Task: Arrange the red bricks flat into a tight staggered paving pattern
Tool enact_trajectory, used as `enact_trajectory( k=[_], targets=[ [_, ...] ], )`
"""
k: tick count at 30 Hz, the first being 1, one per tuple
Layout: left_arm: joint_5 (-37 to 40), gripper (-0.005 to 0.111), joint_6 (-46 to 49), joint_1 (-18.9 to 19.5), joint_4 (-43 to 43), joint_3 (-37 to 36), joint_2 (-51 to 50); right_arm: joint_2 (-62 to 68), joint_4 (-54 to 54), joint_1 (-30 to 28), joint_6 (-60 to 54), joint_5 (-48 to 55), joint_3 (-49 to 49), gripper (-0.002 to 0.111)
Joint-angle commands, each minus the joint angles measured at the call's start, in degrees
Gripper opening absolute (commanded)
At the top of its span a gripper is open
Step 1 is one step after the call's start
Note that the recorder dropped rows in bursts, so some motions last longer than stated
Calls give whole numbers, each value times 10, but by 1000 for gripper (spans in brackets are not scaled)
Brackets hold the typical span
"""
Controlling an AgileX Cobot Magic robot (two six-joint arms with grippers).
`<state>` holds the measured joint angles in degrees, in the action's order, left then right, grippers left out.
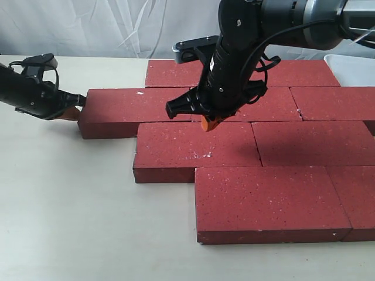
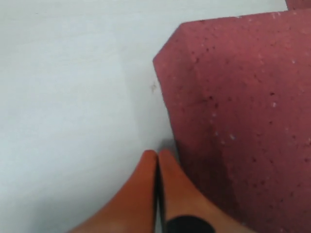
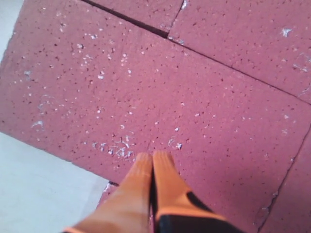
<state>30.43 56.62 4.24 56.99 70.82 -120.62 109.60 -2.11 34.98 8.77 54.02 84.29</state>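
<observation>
1. The right tool [image 3: 152, 156] has its two orange fingers [image 3: 136, 187] pressed together with no gap at the tips, and a black part shows behind one of them.
2. The tips are over or on a dark red, gritty rectangular paving brick [image 3: 146, 82] flecked with white specks; whether they touch it cannot be told.
3. They lie near the long edge of that brick that borders the pale worktop [image 3: 34, 184].
4. More dark red bricks [image 3: 243, 34] lie flat against its far long side and one short end, parted from it only by thin dark seams [image 3: 228, 65].
5. A cluster of white flecks [image 3: 119, 148] marks the brick just ahead of the tips.
</observation>
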Motion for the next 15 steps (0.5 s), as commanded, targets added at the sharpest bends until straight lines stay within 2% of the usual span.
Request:
enact_trajectory(
  k=[1,5,11,15],
  targets=[
    [20,0,-60,30,8,0,26,-6,0,-1,-2,-4,-3,-1],
    [76,0,-108,48,-11,0,57,-6,-20,-1,-2,-4,-3,-1],
    [119,0,-243,47,-119,0,95,-6,-40,-1,-2,8,-3,-1],
    [157,0,-279,47,-149,-7,133,-6,-60,-1,-5,7,-3,-1]
  ],
)
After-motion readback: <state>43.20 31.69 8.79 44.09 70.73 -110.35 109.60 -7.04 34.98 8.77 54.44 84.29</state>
